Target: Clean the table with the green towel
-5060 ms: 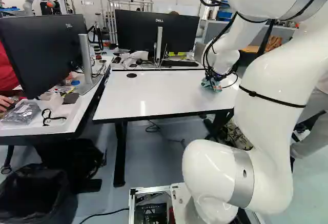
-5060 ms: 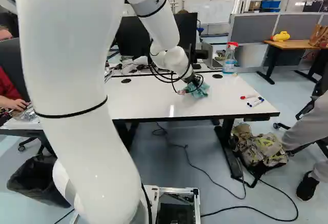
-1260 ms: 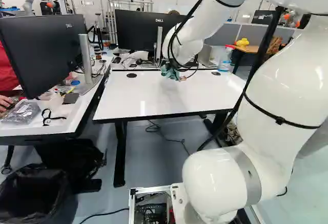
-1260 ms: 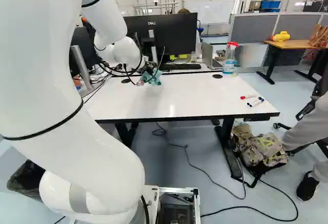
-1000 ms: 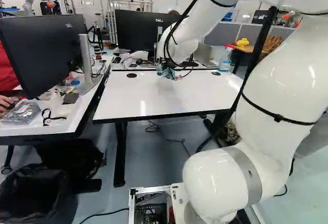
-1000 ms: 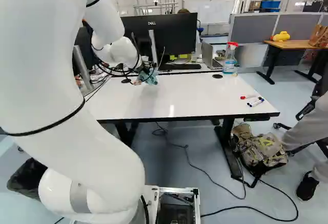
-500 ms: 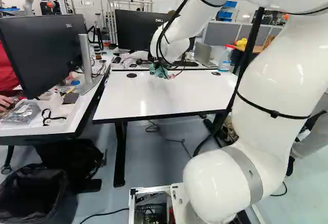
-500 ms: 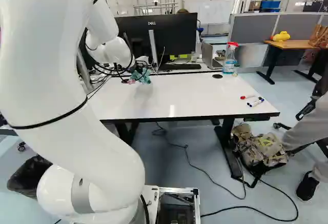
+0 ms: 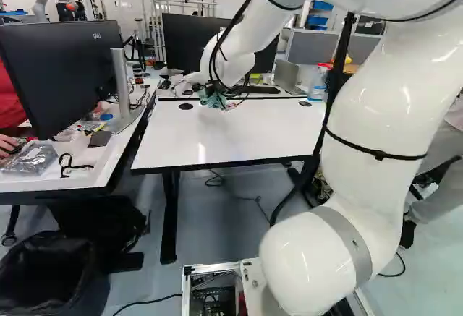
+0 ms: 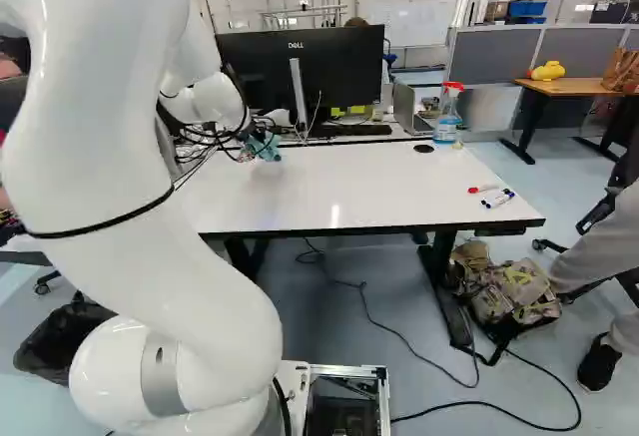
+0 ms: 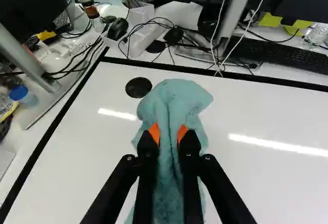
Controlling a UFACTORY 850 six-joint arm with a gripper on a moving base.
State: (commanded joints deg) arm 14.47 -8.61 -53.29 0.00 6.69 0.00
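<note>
"Towel point(image 11: 177, 98) first: where was it placed, and how was it held?"

"Over the far part of the white surface point(image 11: 266, 116), just beside the round black disc point(image 11: 138, 87). Its bunched middle was pinched from both sides by the end effector point(image 11: 168, 131), whose jaws were kept slightly apart by the cloth. Whether the surface was being touched could not be told for certain."

"How was the wipe best done?"

"With light, even pressure, it was judged, the loose folds laid flat and each stroke overlapped. Over the disc, the cloth was best guided gently, lest a fold be snagged."

"And farther out?"

"Strokes were best ended short of the cables point(image 11: 220, 65) beyond the back edge. The spray bottle point(image 10: 447, 115) and the markers point(image 10: 497, 199), seen at the right of the right base view, were best skirted, since they could easily be knocked."
</note>
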